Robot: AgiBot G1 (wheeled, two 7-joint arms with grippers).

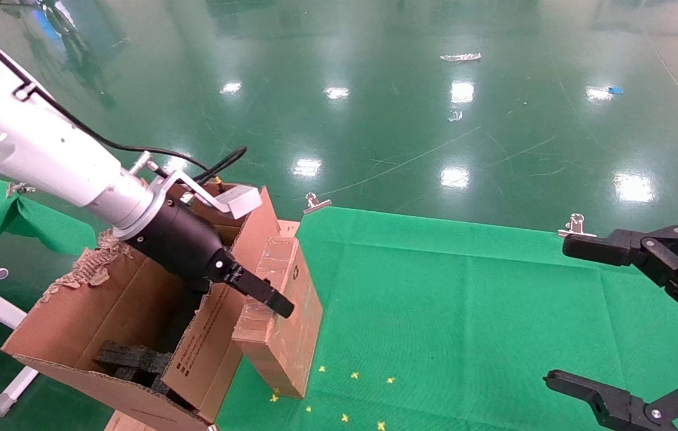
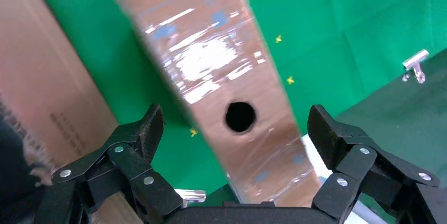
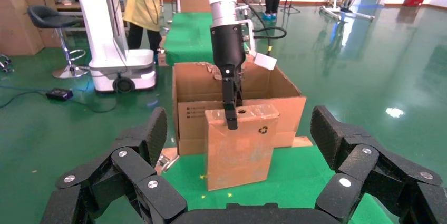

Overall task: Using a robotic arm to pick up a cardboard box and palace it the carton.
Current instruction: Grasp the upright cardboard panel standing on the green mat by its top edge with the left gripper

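**Cardboard box upright on the tabletop beside the carton, left fingers spread around its top**

Cardboard box (image 1: pixel 284 311): small, brown, taped; you see it standing on end on the green tabletop (image 1: pixel 465 299), a small gap away from the outer flap of the carton (image 1: pixel 135 311). Its upper face carries a round hole (image 2: pixel 240 116) and shiny tape; a recycling mark (image 3: pixel 262 129) shows on the broad side.

Robotic arm (image 1: pixel 45 161): white, black wrist, reaching over the carton from your left. Left gripper (image 2: pixel 234 129): fingers (image 2: pixel 145 132) spread wide either side of the box's top, apart from it in the wrist view, nothing grasped. From the head and right wrist views one finger lies along the box's top end; you cannot tell whether it touches.

Carton: large, flaps up, printed text on the flap nearest the box, torn rear edge, black foam inserts (image 1: pixel 132 362) inside.

Right gripper (image 1: pixel 638 326): at your right over the tabletop edge, well apart from the box, fingers released and empty.

Yellow marks (image 1: pixel 354 376): scattered on the tabletop near the box's foot
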